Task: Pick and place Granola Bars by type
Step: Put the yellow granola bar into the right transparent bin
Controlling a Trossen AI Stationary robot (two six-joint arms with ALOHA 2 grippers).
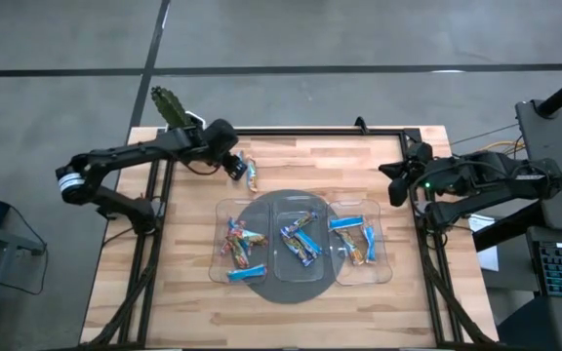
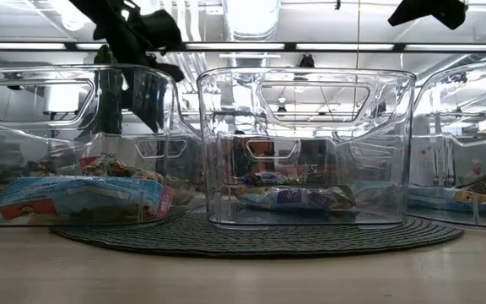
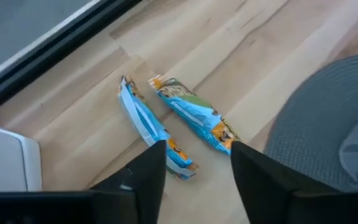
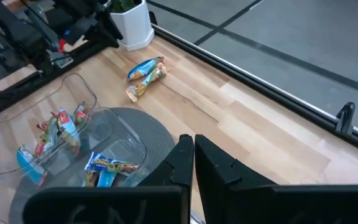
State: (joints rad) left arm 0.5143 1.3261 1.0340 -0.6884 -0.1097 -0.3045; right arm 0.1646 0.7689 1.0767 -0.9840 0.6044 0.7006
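Two Granola Bars lie side by side on the wood near the table's far left: a light blue one (image 3: 145, 121) and a blue-and-orange one (image 3: 194, 112), also seen in the high view (image 1: 250, 173). My left gripper (image 3: 197, 155) (image 1: 234, 168) stands open above their near ends, slanting down, one finger over the light blue bar's end. More bars lie in three clear trays: left (image 1: 237, 242), middle (image 1: 299, 239), right (image 1: 357, 239). My right gripper (image 4: 193, 146) (image 1: 388, 181) hangs shut at the table's right edge, holding nothing.
The trays stand in a row on a dark round mat (image 1: 296, 288). A plant in a white pot (image 1: 171, 105) (image 4: 132, 22) stands at the far left corner, close behind my left gripper. A black frame rail (image 1: 301, 133) runs along the far edge.
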